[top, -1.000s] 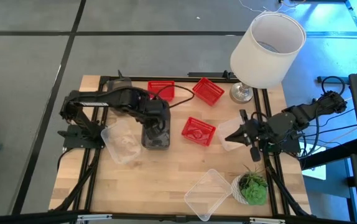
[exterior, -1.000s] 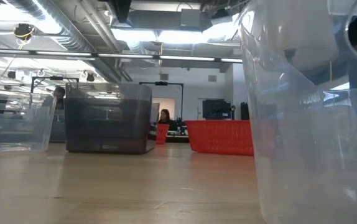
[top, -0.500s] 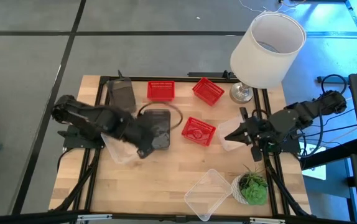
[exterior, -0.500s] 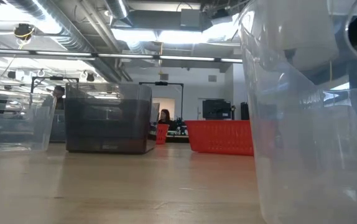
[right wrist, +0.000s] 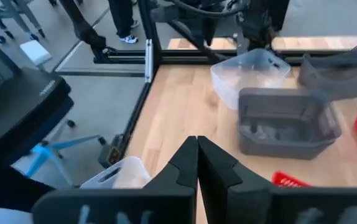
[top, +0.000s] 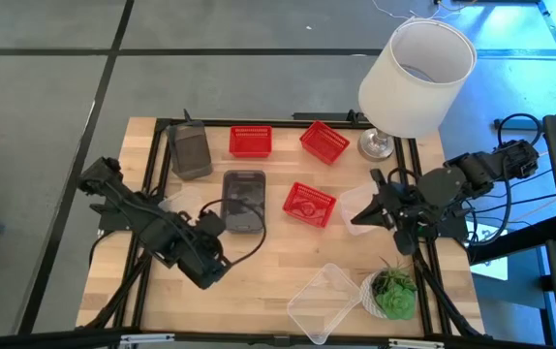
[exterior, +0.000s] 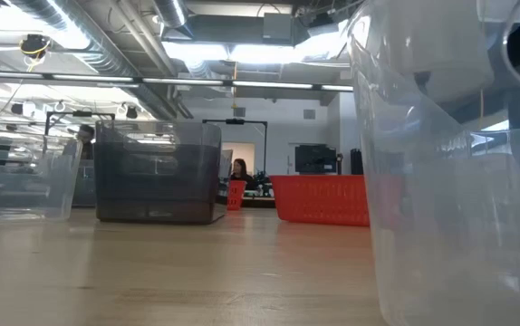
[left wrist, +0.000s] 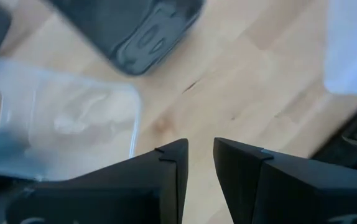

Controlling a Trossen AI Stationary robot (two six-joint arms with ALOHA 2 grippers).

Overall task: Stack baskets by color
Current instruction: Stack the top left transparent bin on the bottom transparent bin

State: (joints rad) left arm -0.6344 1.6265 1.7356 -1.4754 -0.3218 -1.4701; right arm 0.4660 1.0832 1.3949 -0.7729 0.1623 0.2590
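Two smoky grey baskets stand on the table, one point(top: 244, 202) mid-left and one point(top: 189, 150) at the far left. Three red baskets point(top: 251, 142) point(top: 324, 142) point(top: 309, 204) sit farther right. One clear basket point(top: 183, 206) lies partly under my left arm, another point(top: 358, 211) is at the right, and a third point(top: 326, 301) is near the front edge. My left gripper point(left wrist: 200, 146) hangs open and empty over bare wood point(top: 208, 264), nearer than the mid-left grey basket. My right gripper point(right wrist: 197, 142) is shut and empty, above the right clear basket point(top: 370, 206).
A large white lampshade point(top: 417, 78) stands at the far right corner. A small green plant point(top: 391, 294) sits at the near right. In the low view the front clear basket point(exterior: 441, 181) fills the right side. Bare wood lies in the table's near middle.
My left gripper has swung from above the mid-left grey basket toward the table's near edge, rolling as it went. The grey basket stays where it stood. My right gripper has risen a little over the right clear basket.
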